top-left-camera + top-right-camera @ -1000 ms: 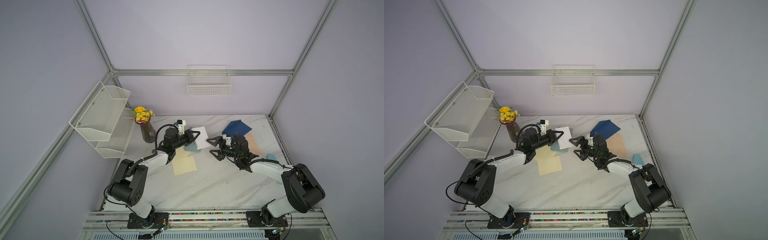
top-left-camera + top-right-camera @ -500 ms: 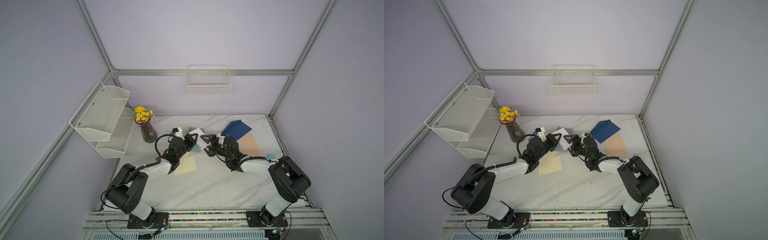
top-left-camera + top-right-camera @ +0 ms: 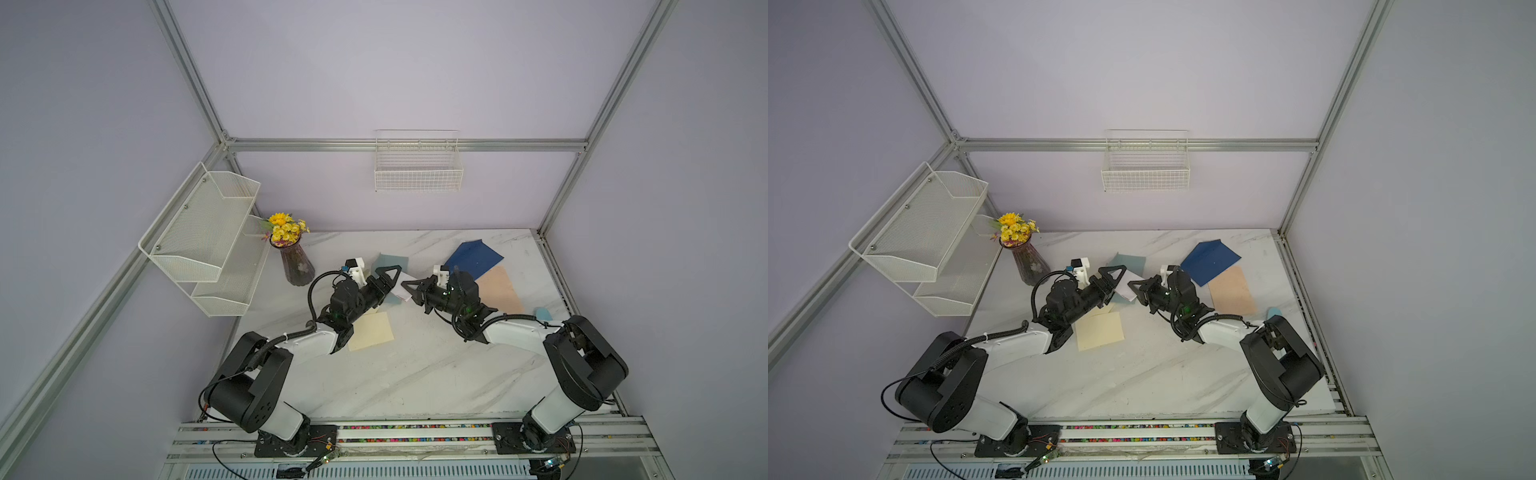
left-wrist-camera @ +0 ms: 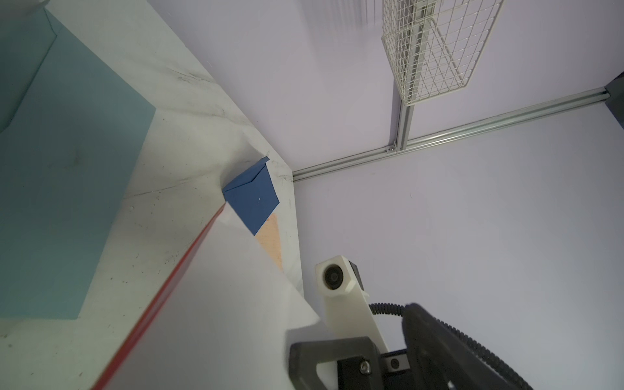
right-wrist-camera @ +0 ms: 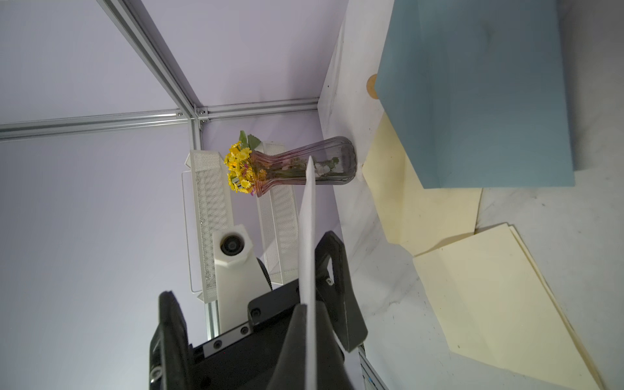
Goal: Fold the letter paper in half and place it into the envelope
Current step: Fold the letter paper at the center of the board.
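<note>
Letter paper (image 3: 400, 287) hangs in the air over the middle of the table (image 3: 415, 374), between the two arms. In both top views only a small white corner of it shows; the rest is covered by the black fingers. The right gripper (image 3: 409, 289) is pressed together on one edge of the sheet. In the right wrist view the sheet is seen edge-on, a thin white strip (image 5: 308, 236) rising out of that pinch, so I cannot tell whether it is folded. The left gripper (image 3: 392, 284) stands spread wide with the strip between its fingers; whether either finger touches it is unclear. Its own wrist view shows one of its fingers, and the sheet filling the lower frame, with a red line (image 4: 162, 297) along one edge, hard to make out.

Under the paper lies a teal envelope (image 3: 390, 262), partly hidden by the left gripper. A dark blue envelope (image 3: 473, 257) overlaps a peach sheet (image 3: 498, 291), and the left arm hides part of the cream sheets (image 3: 372, 332). A small pale blue thing (image 3: 542, 312) by the right arm is too hidden to name.
</note>
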Robot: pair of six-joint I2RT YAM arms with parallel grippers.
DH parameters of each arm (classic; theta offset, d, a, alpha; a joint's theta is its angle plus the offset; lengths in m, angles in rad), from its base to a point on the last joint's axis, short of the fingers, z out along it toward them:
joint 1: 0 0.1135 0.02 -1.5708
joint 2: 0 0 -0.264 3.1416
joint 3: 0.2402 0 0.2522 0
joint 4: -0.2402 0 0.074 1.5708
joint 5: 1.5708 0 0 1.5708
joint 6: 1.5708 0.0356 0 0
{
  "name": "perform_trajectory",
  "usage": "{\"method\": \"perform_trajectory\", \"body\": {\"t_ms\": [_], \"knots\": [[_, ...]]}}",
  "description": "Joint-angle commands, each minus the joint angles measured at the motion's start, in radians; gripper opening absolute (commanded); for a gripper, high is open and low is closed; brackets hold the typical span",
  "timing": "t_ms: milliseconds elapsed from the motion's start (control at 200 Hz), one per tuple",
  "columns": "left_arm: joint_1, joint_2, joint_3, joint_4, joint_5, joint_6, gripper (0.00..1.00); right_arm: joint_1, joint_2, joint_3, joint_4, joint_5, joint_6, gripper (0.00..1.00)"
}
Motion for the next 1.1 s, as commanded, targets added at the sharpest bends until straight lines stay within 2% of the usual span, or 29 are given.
{"method": "perform_trajectory", "body": {"t_ms": [0,150,275,365,450,520,615,655,705,795,850,970,1010,1095], "knots": [[0.056,0.021,0.012,0.124,0.255,0.097,0.93,-0.009,-0.035,0.035,-0.050,-0.156,-0.051,0.00],[0.139,0.096,0.036,0.187,0.509,0.100,0.87,-0.009,-0.083,0.084,-0.222,-0.262,-0.173,0.00],[0.174,0.140,0.073,0.207,0.674,0.093,0.74,-0.011,-0.098,0.135,-0.335,-0.315,-0.255,0.00],[0.186,0.155,0.103,0.181,0.763,0.109,0.57,-0.011,-0.097,0.170,-0.402,-0.328,-0.305,0.00],[0.204,0.153,0.108,0.169,0.814,0.120,0.52,-0.012,-0.089,0.195,-0.431,-0.351,-0.326,0.00],[0.218,0.147,0.107,0.158,0.837,0.125,0.41,-0.013,-0.089,0.207,-0.457,-0.356,-0.346,0.00],[0.229,0.140,0.105,0.145,0.851,0.125,0.15,-0.015,-0.092,0.204,-0.472,-0.351,-0.356,0.00],[0.230,0.134,0.103,0.145,0.847,0.121,0.09,-0.017,-0.098,0.195,-0.471,-0.343,-0.354,0.07],[0.229,0.126,0.103,0.147,0.839,0.112,0.05,-0.018,-0.103,0.186,-0.467,-0.330,-0.351,0.22],[0.230,0.117,0.107,0.160,0.818,0.090,0.00,-0.018,-0.107,0.175,-0.462,-0.302,-0.348,0.32],[0.230,0.115,0.110,0.171,0.809,0.075,0.00,-0.018,-0.110,0.168,-0.462,-0.279,-0.343,0.42],[0.230,0.115,0.117,0.165,0.778,0.045,0.00,-0.020,-0.122,0.150,-0.462,-0.227,-0.331,0.82],[0.230,0.114,0.116,0.164,0.756,0.030,0.00,-0.020,-0.126,0.145,-0.462,-0.209,-0.322,0.87],[0.230,0.097,0.112,0.126,0.685,0.019,0.00,-0.019,-0.136,0.119,-0.423,-0.166,-0.275,0.89]]}}
